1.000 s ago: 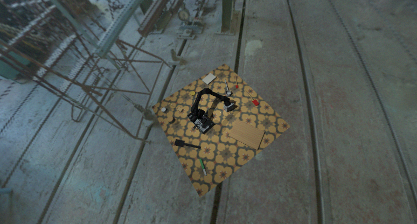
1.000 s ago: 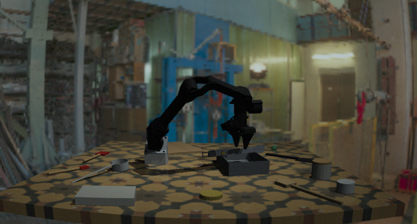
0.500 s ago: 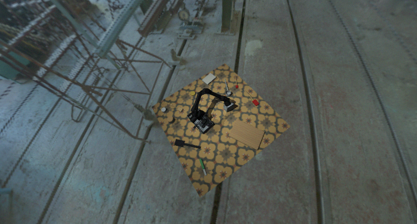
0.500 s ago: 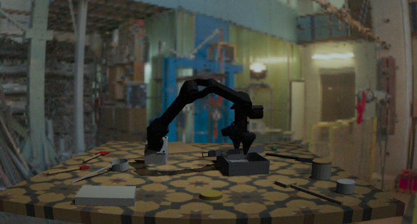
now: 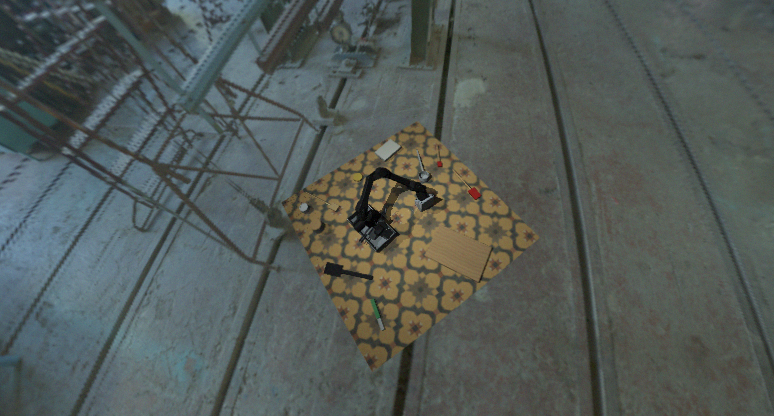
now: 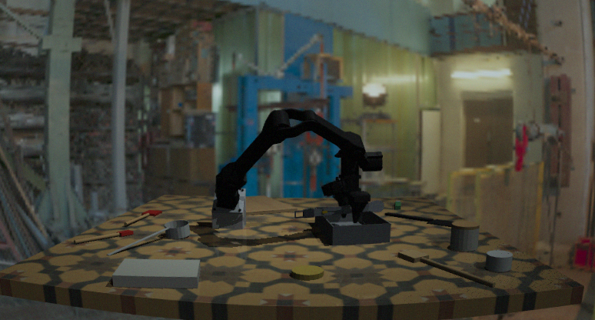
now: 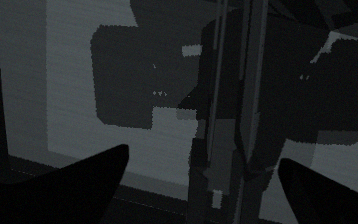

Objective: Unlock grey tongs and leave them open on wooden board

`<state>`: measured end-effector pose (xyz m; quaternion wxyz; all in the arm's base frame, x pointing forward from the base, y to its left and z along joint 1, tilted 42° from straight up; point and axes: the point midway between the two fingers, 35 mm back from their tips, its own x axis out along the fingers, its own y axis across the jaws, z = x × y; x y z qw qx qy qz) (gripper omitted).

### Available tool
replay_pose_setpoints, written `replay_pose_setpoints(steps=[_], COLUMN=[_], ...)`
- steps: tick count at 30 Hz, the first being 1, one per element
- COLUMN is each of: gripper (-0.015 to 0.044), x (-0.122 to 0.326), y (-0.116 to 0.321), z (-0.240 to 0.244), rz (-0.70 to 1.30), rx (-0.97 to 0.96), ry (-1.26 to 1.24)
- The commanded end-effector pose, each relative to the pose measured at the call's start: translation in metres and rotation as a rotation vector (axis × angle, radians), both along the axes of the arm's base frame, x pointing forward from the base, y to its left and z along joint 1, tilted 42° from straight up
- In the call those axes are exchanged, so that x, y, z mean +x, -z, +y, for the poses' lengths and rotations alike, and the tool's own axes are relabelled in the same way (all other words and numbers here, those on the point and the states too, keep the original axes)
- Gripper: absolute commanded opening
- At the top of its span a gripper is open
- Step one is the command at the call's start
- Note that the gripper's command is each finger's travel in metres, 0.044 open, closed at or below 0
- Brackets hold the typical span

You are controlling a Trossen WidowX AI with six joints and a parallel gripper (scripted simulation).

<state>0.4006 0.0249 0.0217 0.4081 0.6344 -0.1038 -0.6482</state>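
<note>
A: Which step is in hand, and where is the gripper (image 7: 202,172)?

B: The pick-up approach, by judgement — nothing has been grasped. In the wrist view the two dark fingertips are seen at the lower left and lower right of the frame, spread wide, with nothing between them but the grey tongs (image 7: 232,115) passing through the gap untouched. In the exterior view the gripper is seen lowered into the roasting tin (image 6: 354,231) at centre right.

A: How are the tongs noted?

B: Long, narrow, grey, two arms lying close together — taken as locked shut. They are laid across the tin's rim, running up and down the wrist frame right of centre; in the exterior view their ends are seen sticking out past the tin to left and right. The lock near the hinge cannot be made out.

A: What is called for next?

B: The jaws are to be closed across both arms, centred so neither slips out. A lift, tips turned downward and a squeeze would then be needed before the wooden board (image 5: 458,252), at lower right of the patterned table (image 5: 403,326) in the top view, is reached.
</note>
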Motion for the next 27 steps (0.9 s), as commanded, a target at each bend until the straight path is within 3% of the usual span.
replay_pose_setpoints(steps=[1, 4, 15, 27], gripper=[0.0440, 0.0440, 0.0151, 0.0071], x=[-0.0007, -0.0006, 0.0002, 0.0002], y=[0.0063, 0.0070, 0.0036, 0.0036], z=[-0.0056, -0.0064, -0.0041, -0.0041], rz=[0.008, 0.008, 0.000, 0.000], rx=[0.005, 0.006, 0.003, 0.003], ry=[0.004, 0.005, 0.005, 0.005])
